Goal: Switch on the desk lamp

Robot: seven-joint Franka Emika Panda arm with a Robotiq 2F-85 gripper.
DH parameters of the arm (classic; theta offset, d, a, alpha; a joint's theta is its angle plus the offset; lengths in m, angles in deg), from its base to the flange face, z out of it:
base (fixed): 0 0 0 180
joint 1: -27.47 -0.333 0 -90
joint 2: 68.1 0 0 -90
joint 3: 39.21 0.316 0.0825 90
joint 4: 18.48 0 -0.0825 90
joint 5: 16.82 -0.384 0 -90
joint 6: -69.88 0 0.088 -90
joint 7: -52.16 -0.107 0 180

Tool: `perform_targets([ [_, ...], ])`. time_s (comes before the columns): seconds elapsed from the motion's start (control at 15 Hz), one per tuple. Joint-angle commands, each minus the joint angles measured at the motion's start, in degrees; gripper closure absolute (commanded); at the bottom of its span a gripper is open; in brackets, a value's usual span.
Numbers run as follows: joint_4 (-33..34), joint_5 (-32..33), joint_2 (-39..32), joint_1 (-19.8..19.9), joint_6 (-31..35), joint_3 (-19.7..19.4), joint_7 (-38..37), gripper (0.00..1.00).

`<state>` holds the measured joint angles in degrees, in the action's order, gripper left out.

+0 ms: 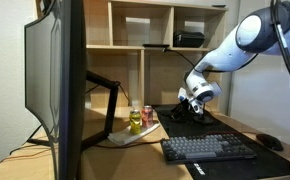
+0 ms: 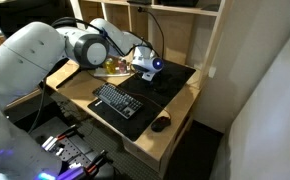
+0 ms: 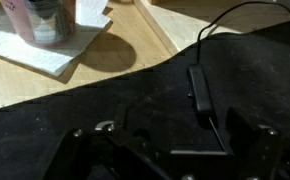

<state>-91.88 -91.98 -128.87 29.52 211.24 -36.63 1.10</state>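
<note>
Contact is not made yet. The tool (image 3: 170, 152) hangs low over the black desk mat (image 3: 45, 120). In the wrist view its two fingers (image 3: 90, 150) stand wide apart with nothing between them, so it is released. Just in front of it a thin cord (image 3: 230, 20) lies on the mat and carries a small oblong switch block (image 3: 198, 88). I judge that this block is the switch of the desk lamp, and that the tool is held low and pointed there for that reason.

The desk lamp (image 2: 160, 40) itself stands at the back of the table (image 2: 190, 95), behind the tool. Only its thin curved stem shows in an exterior view, and its head I cannot make out. No light from it is to be seen, so the task seems to be in its first half.

The keyboard (image 1: 207, 148) and the mouse (image 1: 270, 142) lie at the front of the mat, well apart from the tool, so they do not hinder it. A can (image 3: 45, 18) on a sheet of paper (image 3: 35, 55) stands beside the mat on the bare wood, off the path.

The next move, I think, calls for a small descent so that one fingertip presses the block. The block looks light and may slide on the mat instead of clicking.
</note>
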Motion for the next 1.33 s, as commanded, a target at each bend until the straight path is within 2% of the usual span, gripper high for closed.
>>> perform_targets([
  [0.0,2.31,2.58,-1.31,0.16,-1.86,-0.5,-0.91,0.0],
  [0.4,3.19,6.23,-1.54,0.87,-5.51,-0.24,-0.77,0.0],
  [0.87,6.16,2.56,-3.55,2.05,-4.62,2.22,2.72,0.0],
  [0.93,14.49,3.19,-8.36,-1.38,-4.32,2.9,-2.66,0.0],
  [1.0,15.3,1.8,-8.33,-1.05,-3.76,3.92,-2.79,0.0],
  [1.07,7.71,3.47,-3.97,0.23,-4.24,2.49,-0.81,0.0],
  [1.2,12.09,3.21,-6.26,-1.1,-3.96,3.64,-2.59,0.0],
  [1.27,12.37,6.37,-6.44,-2.59,-4.59,0.94,-8.46,0.0],
])
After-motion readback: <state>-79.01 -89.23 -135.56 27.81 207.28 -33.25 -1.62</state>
